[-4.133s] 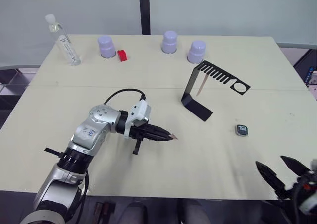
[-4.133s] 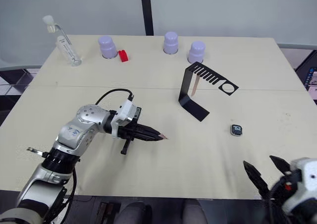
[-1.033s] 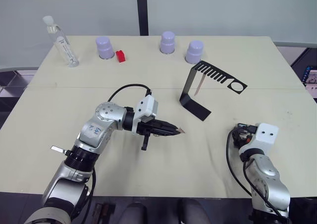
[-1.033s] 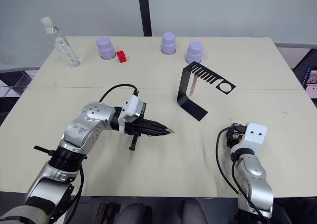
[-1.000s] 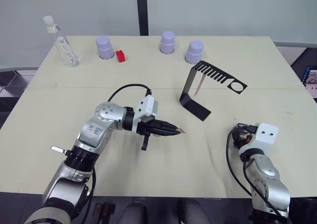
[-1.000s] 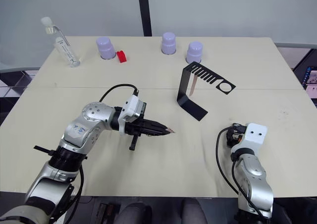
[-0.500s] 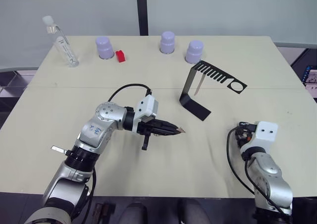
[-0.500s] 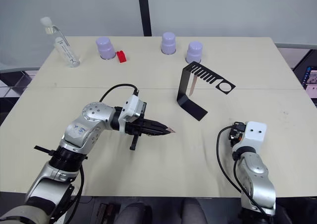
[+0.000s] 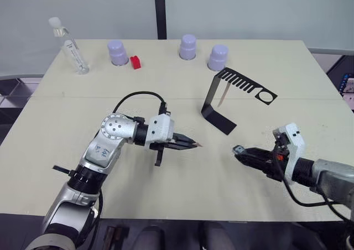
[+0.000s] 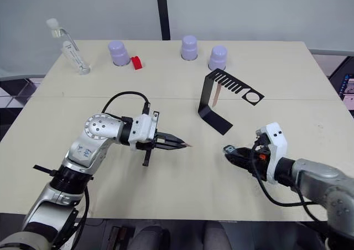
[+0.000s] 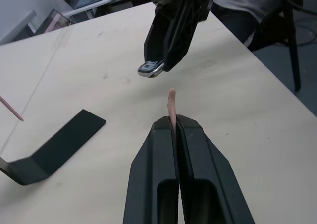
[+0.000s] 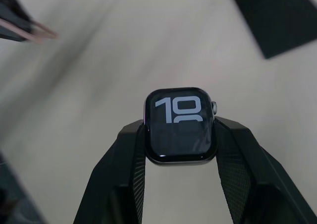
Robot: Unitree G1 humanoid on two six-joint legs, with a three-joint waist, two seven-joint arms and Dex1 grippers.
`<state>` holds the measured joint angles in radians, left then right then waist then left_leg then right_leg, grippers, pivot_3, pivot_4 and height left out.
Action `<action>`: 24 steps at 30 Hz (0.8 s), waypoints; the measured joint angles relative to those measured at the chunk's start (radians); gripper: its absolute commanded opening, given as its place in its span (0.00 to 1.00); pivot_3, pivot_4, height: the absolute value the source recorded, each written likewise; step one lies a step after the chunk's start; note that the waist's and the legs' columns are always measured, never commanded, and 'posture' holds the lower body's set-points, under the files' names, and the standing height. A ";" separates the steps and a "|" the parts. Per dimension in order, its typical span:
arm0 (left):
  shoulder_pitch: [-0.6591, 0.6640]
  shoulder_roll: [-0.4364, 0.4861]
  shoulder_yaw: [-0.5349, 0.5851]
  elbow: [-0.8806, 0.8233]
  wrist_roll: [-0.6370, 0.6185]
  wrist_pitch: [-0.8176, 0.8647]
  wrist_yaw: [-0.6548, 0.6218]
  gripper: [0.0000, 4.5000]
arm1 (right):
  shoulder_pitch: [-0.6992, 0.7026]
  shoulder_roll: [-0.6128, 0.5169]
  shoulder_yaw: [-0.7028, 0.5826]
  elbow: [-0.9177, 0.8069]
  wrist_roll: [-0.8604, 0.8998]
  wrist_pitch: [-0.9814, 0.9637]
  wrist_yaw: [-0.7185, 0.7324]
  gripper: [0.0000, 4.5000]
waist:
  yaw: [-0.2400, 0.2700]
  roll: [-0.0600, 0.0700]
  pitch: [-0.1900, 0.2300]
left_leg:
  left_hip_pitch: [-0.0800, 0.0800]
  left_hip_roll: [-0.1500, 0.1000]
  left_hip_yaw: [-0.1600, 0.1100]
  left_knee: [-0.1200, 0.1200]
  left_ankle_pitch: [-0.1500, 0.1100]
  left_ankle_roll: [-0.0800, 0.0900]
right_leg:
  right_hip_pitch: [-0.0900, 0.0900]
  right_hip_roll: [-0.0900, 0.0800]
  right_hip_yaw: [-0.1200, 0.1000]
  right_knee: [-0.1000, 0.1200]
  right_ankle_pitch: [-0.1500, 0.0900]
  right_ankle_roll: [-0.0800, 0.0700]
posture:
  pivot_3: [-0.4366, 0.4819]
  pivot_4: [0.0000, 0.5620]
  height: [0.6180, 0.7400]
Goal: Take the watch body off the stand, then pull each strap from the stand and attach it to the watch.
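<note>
My right gripper (image 9: 239, 151) is shut on the watch body (image 12: 180, 123), a small black case whose screen shows pale digits; it hovers low over the table, right of centre, pointing left. Facing it a short gap away, my left gripper (image 9: 194, 144) is shut on a thin pink-beige strap (image 11: 172, 106) whose tip sticks out past the fingertips. The black bent-metal stand (image 9: 221, 102) rests behind them, and a second strap (image 9: 223, 98) hangs from its comb-slotted arm.
Along the table's far edge stand three lavender cups (image 9: 117, 51), (image 9: 188, 46), (image 9: 218, 57), a small red block (image 9: 135, 62) and a clear bottle (image 9: 71, 47). The table's front edge (image 9: 182, 220) lies close below both arms.
My right arm has swung the watch body up and leftward, now pointing toward the left gripper. The left gripper with its strap has barely shifted.
</note>
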<state>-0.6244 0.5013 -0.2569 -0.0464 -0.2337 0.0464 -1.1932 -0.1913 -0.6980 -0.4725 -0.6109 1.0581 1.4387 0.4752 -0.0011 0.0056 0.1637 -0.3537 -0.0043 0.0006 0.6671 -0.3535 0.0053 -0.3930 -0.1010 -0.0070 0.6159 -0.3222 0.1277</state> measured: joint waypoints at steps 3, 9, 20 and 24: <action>0.003 -0.003 -0.002 0.008 0.020 -0.099 -0.008 0.00 | -0.075 0.000 0.009 0.066 0.071 0.064 -0.011 0.33 | 0.001 0.000 0.000 | -0.001 -0.001 0.000 0.000 0.000 0.000 | 0.000 -0.001 0.001 -0.001 0.000 0.000 | 0.48 0.27 1.00; 0.004 -0.032 -0.027 0.024 0.055 -0.224 -0.007 0.00 | -0.204 0.003 0.037 0.191 0.212 0.164 -0.066 0.33 | 0.002 0.000 0.000 | -0.002 -0.001 -0.001 0.000 0.000 0.000 | 0.000 -0.001 -0.002 -0.002 0.000 0.000 | 0.48 0.27 1.00; -0.008 -0.042 -0.038 0.066 0.083 -0.321 -0.007 0.00 | -0.252 -0.035 0.141 0.342 0.434 0.149 -0.179 0.33 | 0.002 0.000 0.000 | -0.002 -0.001 -0.001 0.001 0.000 0.000 | 0.000 -0.001 -0.009 -0.002 0.000 0.001 | 0.48 0.27 1.00; -0.028 -0.053 -0.038 0.067 0.085 -0.337 0.000 0.00 | -0.248 -0.079 0.184 0.348 0.513 0.106 -0.225 0.33 | 0.002 0.000 0.000 | -0.002 -0.001 -0.001 0.001 0.000 0.000 | 0.000 -0.002 -0.010 -0.003 0.000 0.001 | 0.48 0.27 1.00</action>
<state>-0.6528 0.4486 -0.2953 0.0207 -0.1486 -0.2909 -1.1932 -0.4394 -0.7772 -0.2880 -0.2624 1.5712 1.5446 0.2502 0.0008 0.0056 0.1637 -0.3561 -0.0049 -0.0005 0.6685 -0.3535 0.0053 -0.3931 -0.1030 -0.0165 0.6134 -0.3218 0.1285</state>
